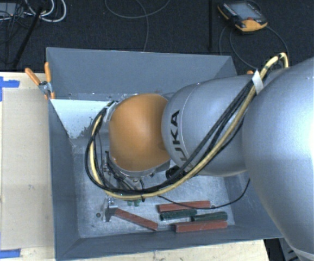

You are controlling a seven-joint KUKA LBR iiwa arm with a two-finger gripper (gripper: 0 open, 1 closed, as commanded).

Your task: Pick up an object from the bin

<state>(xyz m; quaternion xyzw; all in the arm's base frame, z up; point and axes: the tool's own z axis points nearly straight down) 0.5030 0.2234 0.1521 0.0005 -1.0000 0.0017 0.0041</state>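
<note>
My gripper (pixel 125 182) shows as a dark body under the arm's wrist, low over the bin's floor left of centre. Just below it lies a slanted red-brown bar (pixel 137 220) with a small grey metal piece (pixel 106 210) at its left end. To the right of that, near the front wall, lie a thin red-brown bar (pixel 183 205), a dark green bar (pixel 193 215) and another red-brown bar (pixel 200 227), all roughly parallel. Whether anything sits in the gripper is hidden.
The arm with its orange cover and looped cables spans the bin from the right and hides the middle and right of the floor. The bin's sloped walls stand close on the left and front.
</note>
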